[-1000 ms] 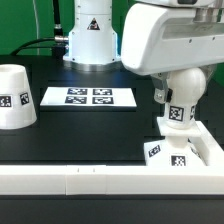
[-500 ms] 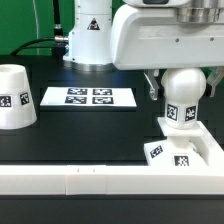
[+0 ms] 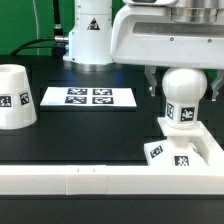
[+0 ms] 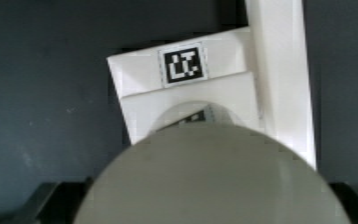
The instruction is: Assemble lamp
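At the exterior view's left you find the shade [image 3: 16,97], standing mouth-down and well apart from the arm. Next comes the marker board [image 3: 88,97], flat on the table [image 3: 90,135]. At the right, the gripper [image 3: 182,84] grips the bulb [image 3: 184,98], its fingers closed on the round head. Note the axis: the bulb stands upright, directly above the base [image 3: 182,150], which lies against the rail [image 3: 100,181]. All parts are white and tagged.

We count one bulb [image 3: 183,95], one square base [image 3: 181,152], one shade [image 3: 15,97], one marker board [image 3: 88,97] carrying four tags, one long white rail [image 3: 90,180].
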You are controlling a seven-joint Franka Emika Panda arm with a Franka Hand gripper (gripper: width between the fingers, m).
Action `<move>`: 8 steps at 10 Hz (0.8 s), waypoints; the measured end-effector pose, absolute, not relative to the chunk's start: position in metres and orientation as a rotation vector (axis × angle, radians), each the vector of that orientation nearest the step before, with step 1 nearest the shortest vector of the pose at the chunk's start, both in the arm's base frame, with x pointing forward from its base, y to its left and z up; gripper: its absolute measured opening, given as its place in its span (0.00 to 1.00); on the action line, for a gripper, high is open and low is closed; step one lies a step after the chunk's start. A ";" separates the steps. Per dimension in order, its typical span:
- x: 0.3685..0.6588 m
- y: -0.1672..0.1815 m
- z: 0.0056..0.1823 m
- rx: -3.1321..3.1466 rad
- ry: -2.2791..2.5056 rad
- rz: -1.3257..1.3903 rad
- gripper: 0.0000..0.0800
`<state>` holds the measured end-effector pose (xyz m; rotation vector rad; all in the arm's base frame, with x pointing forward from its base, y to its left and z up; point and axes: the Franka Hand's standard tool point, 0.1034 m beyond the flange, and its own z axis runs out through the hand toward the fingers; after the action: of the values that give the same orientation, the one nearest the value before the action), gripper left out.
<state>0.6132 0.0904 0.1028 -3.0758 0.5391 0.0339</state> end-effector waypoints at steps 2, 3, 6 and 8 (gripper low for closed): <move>0.613 0.091 0.103 -3.040 0.711 0.036 0.72; 0.613 0.091 0.103 -3.024 0.772 0.038 0.72; 0.614 0.086 0.103 -2.835 1.222 0.069 0.72; 0.615 0.083 0.104 -2.716 1.441 0.083 0.72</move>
<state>0.6155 0.0830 0.1037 -2.7160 1.4414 0.0831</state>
